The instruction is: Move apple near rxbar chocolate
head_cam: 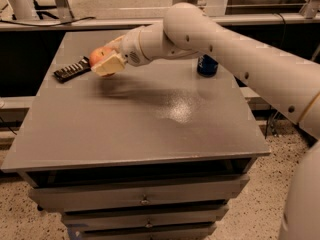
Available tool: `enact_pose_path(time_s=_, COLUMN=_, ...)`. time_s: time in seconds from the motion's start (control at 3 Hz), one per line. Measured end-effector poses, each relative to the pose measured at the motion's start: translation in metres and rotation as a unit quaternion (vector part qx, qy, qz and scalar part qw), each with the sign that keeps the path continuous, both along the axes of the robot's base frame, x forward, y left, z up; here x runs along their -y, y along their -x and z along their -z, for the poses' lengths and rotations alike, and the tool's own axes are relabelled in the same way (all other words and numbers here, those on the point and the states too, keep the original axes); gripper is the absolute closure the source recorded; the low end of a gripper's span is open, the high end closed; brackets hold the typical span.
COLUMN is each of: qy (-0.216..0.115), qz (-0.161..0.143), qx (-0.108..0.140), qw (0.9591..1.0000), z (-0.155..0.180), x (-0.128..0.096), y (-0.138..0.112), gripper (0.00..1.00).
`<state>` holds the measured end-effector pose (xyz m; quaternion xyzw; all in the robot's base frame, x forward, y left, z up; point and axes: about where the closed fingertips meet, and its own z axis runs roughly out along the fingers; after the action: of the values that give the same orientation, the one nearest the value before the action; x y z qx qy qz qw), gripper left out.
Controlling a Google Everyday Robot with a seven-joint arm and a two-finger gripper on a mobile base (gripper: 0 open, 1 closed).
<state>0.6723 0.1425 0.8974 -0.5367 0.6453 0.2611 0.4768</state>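
Note:
The red-orange apple (99, 56) is held in my gripper (107, 61), whose pale fingers (110, 64) are shut around it, a little above the grey table (150, 119) near its far left part. The rxbar chocolate (71, 69), a flat dark bar with pale markings, lies on the table just left of the apple, close to the table's left edge. My white arm reaches in from the right across the table's back.
A blue soda can (207, 65) stands at the back right of the table, partly behind my arm. The table has drawers below its front edge. Rails and a dark gap run behind the table.

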Motion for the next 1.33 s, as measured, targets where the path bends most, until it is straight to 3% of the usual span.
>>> enact_pose_path(time_s=0.67, qy=0.003, qz=0.007, qx=-0.012, qw=0.9999, z=0.017, x=-0.038, y=-0.034, gripper=1.00)
enact_pose_path(time_s=1.0, qy=0.000, qz=0.009, qx=-0.022, qw=0.9997, z=0.023, x=-0.045, y=-0.038, gripper=0.82)
enact_pose_path(time_s=1.33, qy=0.000, qz=0.012, qx=-0.030, qw=0.9995, z=0.031, x=-0.046, y=-0.039, gripper=0.58)
